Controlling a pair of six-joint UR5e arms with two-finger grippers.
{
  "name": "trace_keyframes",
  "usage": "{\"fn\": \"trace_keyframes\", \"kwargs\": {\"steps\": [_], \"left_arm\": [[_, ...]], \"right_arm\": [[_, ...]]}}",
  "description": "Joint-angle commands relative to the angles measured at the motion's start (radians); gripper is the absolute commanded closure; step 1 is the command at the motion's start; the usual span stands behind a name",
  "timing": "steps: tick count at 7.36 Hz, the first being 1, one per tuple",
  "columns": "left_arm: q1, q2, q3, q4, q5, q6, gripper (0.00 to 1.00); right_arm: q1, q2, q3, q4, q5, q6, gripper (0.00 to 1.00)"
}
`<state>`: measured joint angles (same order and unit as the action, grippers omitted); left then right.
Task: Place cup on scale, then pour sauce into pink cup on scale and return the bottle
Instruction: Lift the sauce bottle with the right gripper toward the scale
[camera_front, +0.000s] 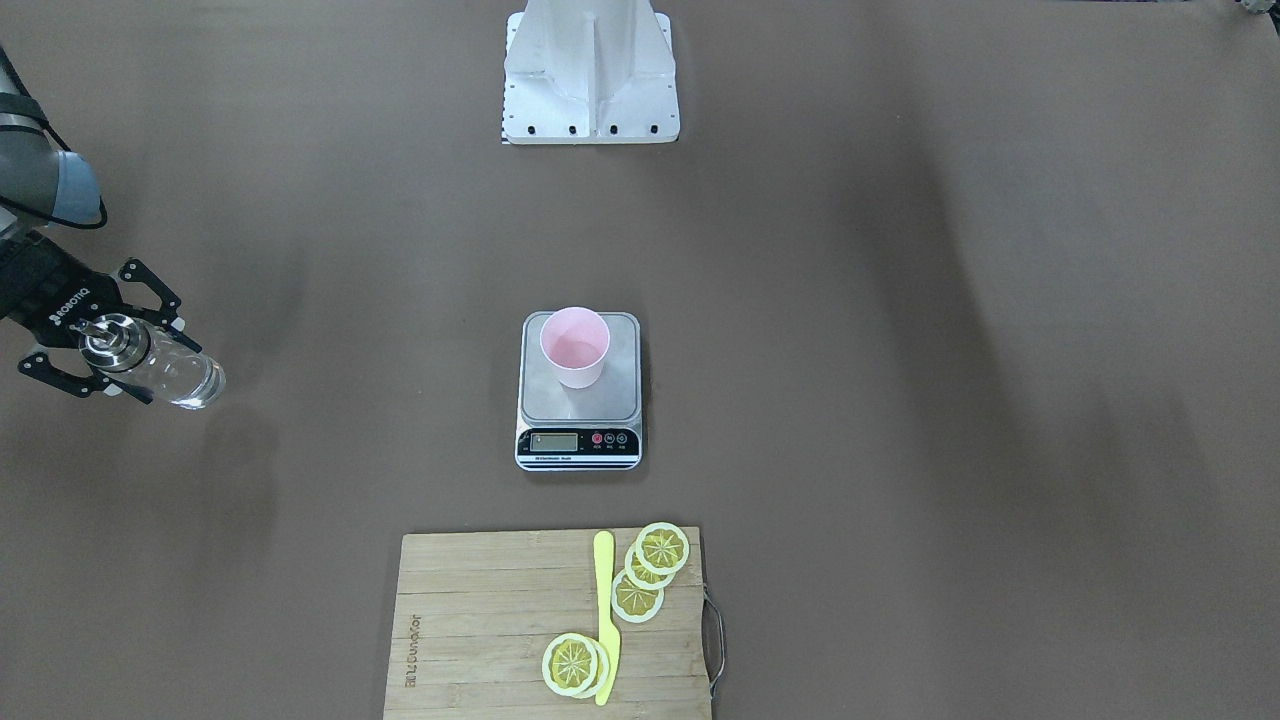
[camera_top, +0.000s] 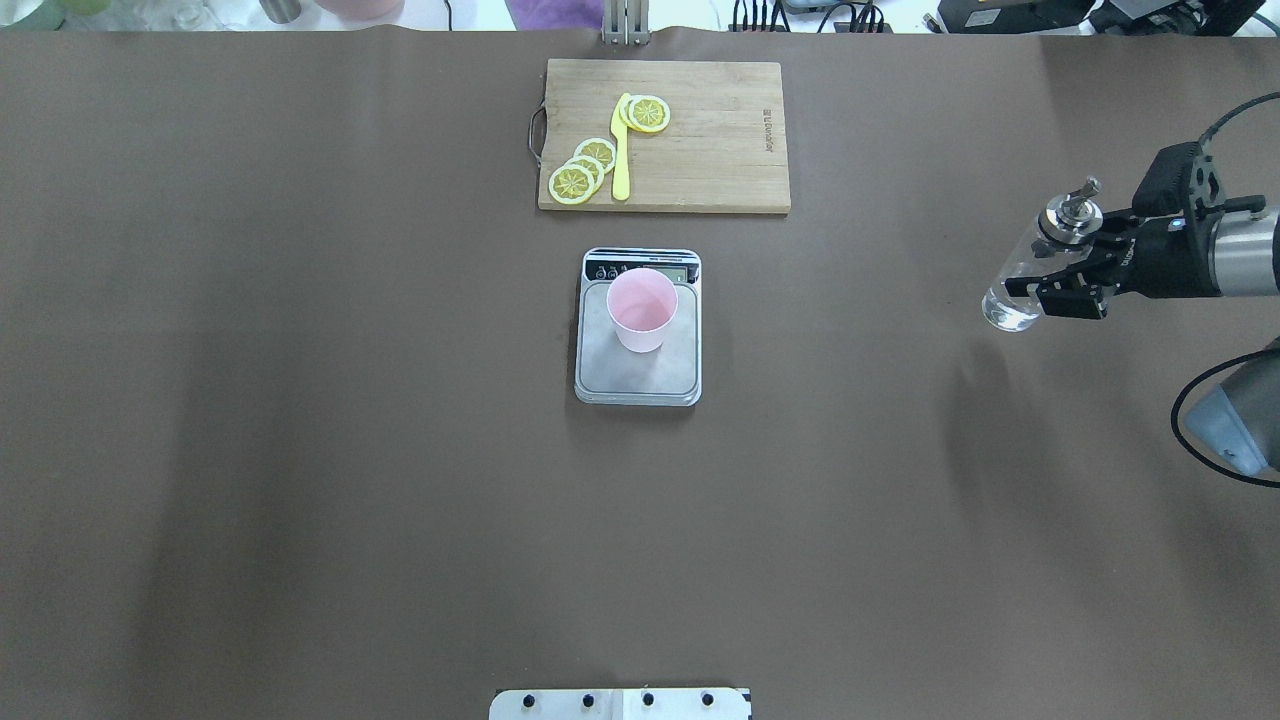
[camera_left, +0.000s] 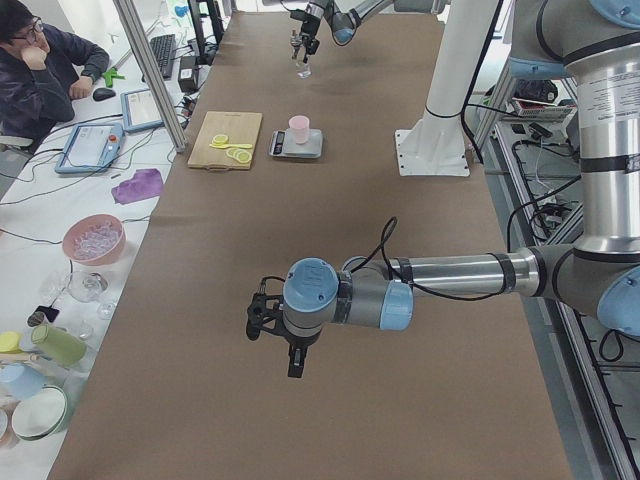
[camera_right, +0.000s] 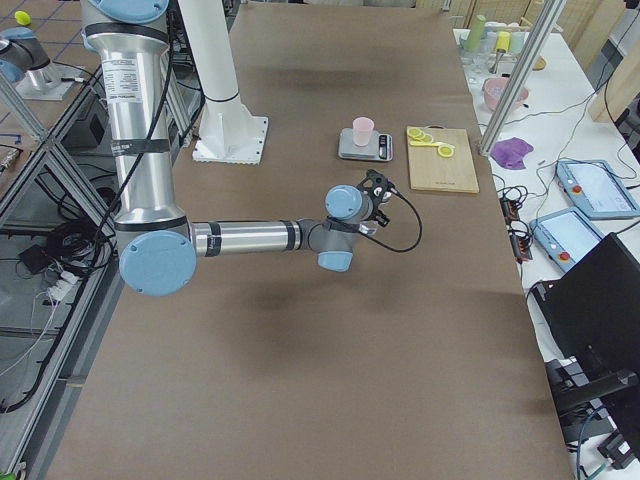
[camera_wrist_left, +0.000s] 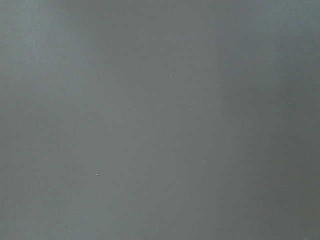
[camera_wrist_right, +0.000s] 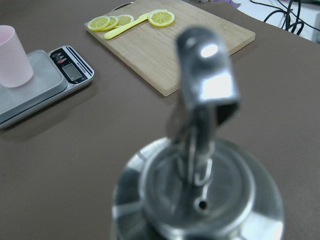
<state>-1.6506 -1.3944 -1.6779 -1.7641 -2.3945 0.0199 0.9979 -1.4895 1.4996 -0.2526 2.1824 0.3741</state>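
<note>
The left end effector (camera_left: 288, 345) hangs over the counter's (camera_top: 300, 450) left end; whether it is open or closed cannot be told. At mid-counter, the pink cup (camera_top: 641, 308) stands upright on the scale (camera_top: 600, 372). Near the right edge, the right end effector (camera_top: 1070, 268) grips the glass bottle (camera_top: 1015, 292). A bamboo cutting board (camera_top: 710, 140) lies at the far edge.

Cup (camera_top: 641, 305) on scale (camera_top: 640, 378), cutting board (camera_top: 720, 150) beyond it — bottle (camera_top: 1015, 290) well apart, robot's right
</note>
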Motion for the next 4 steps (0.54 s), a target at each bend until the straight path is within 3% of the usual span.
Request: {"fn": "trace_keyframes", "kwargs": {"steps": [1, 4], "left_arm": [[0.0, 0.0, 0.01, 0.0, 0.002, 0.0, 0.02], [0.0, -0.003, 0.023, 0.0, 0.0, 0.0, 0.02]], "right_arm": [[-0.05, 0.008, 0.182, -0.312, -0.085, -0.122, 1.0], [-0.158, 0.136, 0.335, -0.718, -0.23, -0.124, 1.0]]}}
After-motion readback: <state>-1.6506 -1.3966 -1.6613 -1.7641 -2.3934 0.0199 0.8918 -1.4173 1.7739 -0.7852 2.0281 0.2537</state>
